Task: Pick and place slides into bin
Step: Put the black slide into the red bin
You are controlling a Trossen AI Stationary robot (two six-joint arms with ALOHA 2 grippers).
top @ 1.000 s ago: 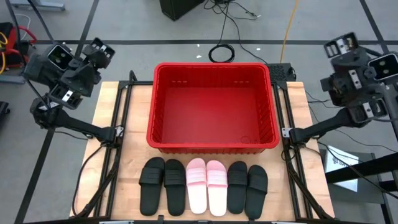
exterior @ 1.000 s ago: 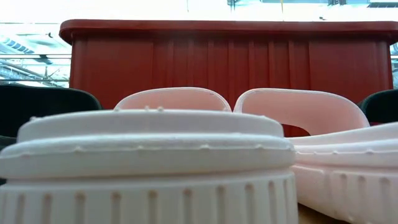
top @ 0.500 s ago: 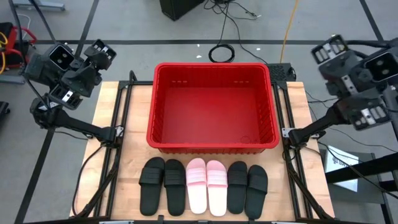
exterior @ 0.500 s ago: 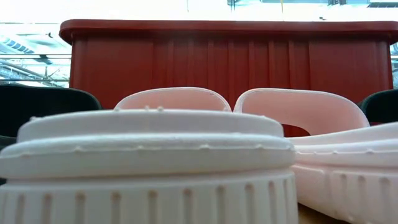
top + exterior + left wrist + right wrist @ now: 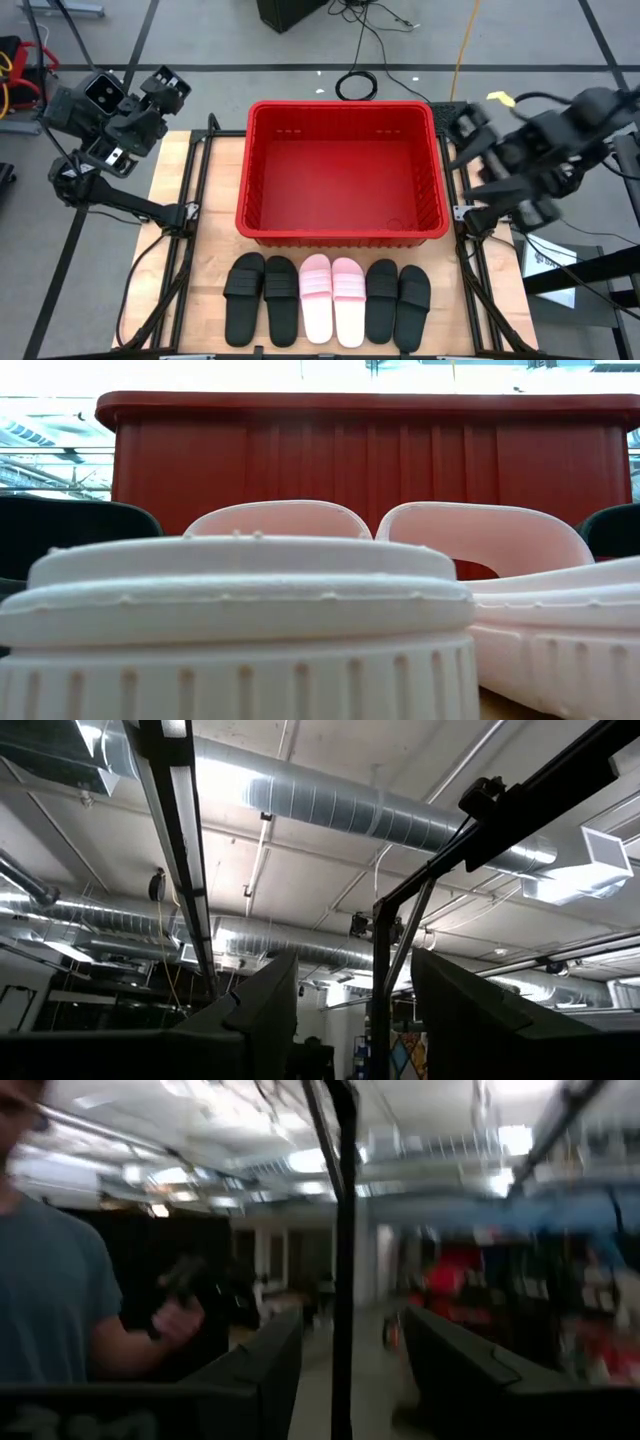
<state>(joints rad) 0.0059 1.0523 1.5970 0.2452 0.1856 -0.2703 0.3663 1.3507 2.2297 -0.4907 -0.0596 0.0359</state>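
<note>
Slides lie soles down in a row along the table's near edge: a black pair (image 5: 262, 298), a pink pair (image 5: 332, 298) and another black pair (image 5: 398, 303). The low view shows the pink slides (image 5: 240, 620) close up, with the bin (image 5: 370, 455) behind them. The red bin (image 5: 343, 170) stands on the table beyond the row. My left gripper (image 5: 165, 88) is raised off the table's far left corner, open, with nothing between its fingers (image 5: 262, 1010). My right gripper (image 5: 466, 135) is blurred, just right of the bin's right wall, open and holding nothing (image 5: 350, 1370).
Black frame rails (image 5: 190, 215) run along both sides of the bin. Bare wood (image 5: 170, 290) shows left and right of the slide row. Cables (image 5: 357, 85) lie on the floor beyond the table. A person (image 5: 60, 1280) with a raised hand shows in the right wrist view.
My right gripper has swung from off the table's far right corner toward the bin's right wall, leftward and nearer, turning as it went. It stays open. The slides and the bin have not moved.
</note>
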